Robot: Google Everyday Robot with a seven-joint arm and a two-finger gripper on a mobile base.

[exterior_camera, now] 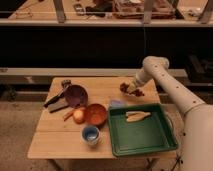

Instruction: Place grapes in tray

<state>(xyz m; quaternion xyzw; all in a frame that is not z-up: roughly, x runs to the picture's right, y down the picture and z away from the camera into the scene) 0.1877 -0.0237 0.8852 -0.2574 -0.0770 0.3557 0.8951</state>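
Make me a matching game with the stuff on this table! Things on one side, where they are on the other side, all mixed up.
Things:
1. grapes
2. pale banana-like piece
3. blue cup
4. gripper

Places:
A. in front of the orange bowl, near the front edge of the table
B. right at the grapes, towards the table's back right
C. lying inside the green tray
D. held above the table, behind the tray

Pairs: 1-D, 2-C, 3-A, 4-B.
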